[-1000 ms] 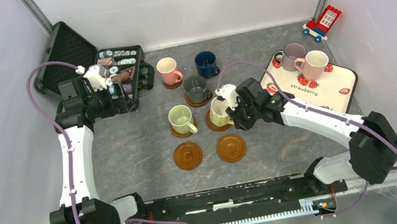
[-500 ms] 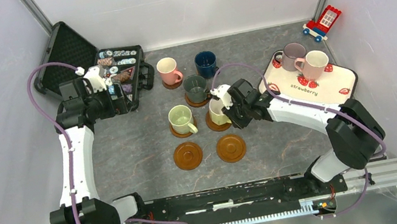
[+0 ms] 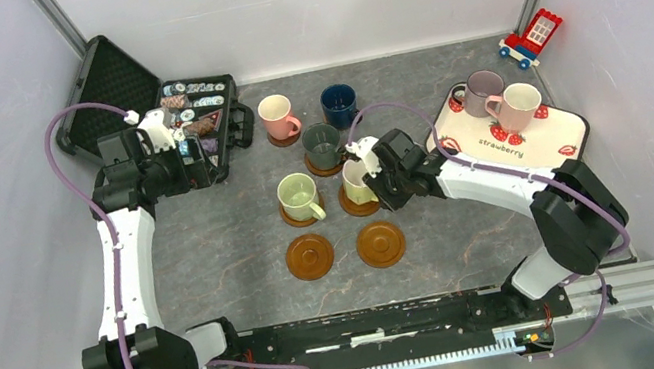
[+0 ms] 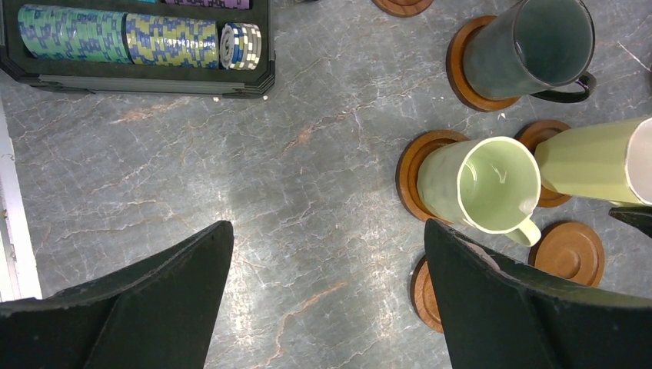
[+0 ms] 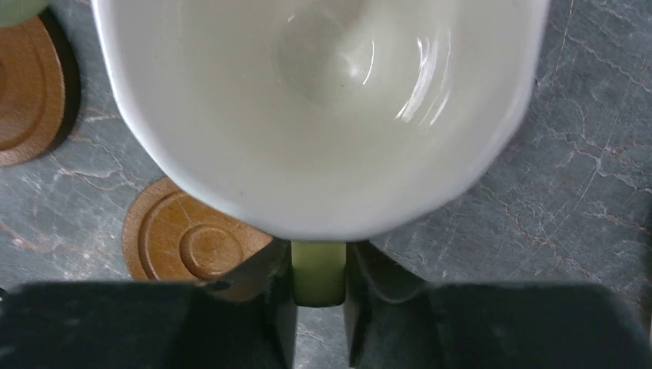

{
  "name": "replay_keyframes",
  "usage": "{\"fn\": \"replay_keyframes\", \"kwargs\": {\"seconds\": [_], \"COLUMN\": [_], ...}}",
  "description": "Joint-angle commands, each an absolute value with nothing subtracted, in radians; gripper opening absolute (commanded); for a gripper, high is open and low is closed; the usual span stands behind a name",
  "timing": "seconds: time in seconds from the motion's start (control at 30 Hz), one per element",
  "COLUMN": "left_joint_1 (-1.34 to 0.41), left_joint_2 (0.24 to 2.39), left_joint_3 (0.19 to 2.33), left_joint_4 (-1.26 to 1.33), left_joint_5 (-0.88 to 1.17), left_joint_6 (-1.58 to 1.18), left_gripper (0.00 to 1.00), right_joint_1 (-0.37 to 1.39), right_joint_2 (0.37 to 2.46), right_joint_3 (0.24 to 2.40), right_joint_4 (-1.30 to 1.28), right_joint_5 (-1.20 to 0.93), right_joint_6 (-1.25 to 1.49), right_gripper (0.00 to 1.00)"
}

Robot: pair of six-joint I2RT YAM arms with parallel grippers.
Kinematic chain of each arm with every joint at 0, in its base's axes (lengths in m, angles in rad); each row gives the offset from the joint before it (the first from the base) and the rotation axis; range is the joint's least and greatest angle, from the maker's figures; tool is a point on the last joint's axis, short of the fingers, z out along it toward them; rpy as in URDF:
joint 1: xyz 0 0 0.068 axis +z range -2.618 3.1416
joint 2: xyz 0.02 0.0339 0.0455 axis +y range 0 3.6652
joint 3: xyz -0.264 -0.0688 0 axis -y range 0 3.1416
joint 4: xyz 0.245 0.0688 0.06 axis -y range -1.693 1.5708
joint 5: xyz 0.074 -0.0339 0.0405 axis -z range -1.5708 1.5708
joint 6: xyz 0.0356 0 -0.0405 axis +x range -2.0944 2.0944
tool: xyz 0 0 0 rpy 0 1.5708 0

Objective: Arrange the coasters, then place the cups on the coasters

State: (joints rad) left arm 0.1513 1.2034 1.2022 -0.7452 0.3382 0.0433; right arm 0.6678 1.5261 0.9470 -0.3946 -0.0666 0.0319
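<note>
My right gripper (image 5: pixel 318 265) is shut on the handle of the cream-yellow cup (image 3: pixel 355 182), which sits over a coaster (image 3: pixel 357 205) in the middle row. Whether the cup rests on it I cannot tell. The light green cup (image 3: pixel 297 195), dark grey-green cup (image 3: pixel 322 145) and pink cup each stand on a coaster, the navy cup on the bare table. Two bare coasters (image 3: pixel 309 256) (image 3: pixel 380 243) lie nearer the arms. The mauve-grey cup (image 3: pixel 479 90) and pale pink-white cup (image 3: pixel 518 102) stand on the tray. My left gripper (image 4: pixel 327 231) hangs open over bare table.
The white strawberry-print tray (image 3: pixel 554 142) lies at the right. An open black case (image 3: pixel 139 91) with poker chips (image 4: pixel 138 34) sits at the back left, just beyond my left gripper. A toy brick house (image 3: pixel 533 36) stands in the back right corner. Grey walls enclose the table.
My right gripper has shifted a little left with the cream-yellow cup, and that arm's elbow has swung inward. The left arm has not moved.
</note>
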Motion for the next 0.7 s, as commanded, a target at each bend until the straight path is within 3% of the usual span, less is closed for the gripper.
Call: {"fn": "replay_keyframes", "kwargs": {"seconds": [0.0,0.23,0.3,0.5,0.67], "left_joint_1": [0.156,0.157,0.156,0.156,0.156], "left_joint_2": [1.196,1.197,1.200,1.200,1.203], "left_joint_3": [1.198,1.201,1.204,1.211,1.218], "left_joint_4": [-0.707,-0.711,-0.717,-0.731,-0.736], "left_joint_5": [0.327,0.324,0.325,0.330,0.334], "left_joint_6": [0.012,0.016,0.019,0.039,0.054], "left_gripper": [1.00,1.00,1.00,1.00,1.00], "right_joint_1": [0.670,0.672,0.672,0.661,0.541], "right_joint_2": [1.503,1.479,1.465,1.391,1.289], "right_joint_3": [0.969,0.952,0.946,0.946,0.975], "right_joint_4": [-0.320,-0.329,-0.340,-0.426,-0.526], "right_joint_5": [-0.078,-0.090,-0.093,-0.099,-0.160], "right_joint_6": [0.060,0.059,0.052,-0.029,-0.085], "right_gripper": [0.35,0.46,0.54,0.91,0.98]}}
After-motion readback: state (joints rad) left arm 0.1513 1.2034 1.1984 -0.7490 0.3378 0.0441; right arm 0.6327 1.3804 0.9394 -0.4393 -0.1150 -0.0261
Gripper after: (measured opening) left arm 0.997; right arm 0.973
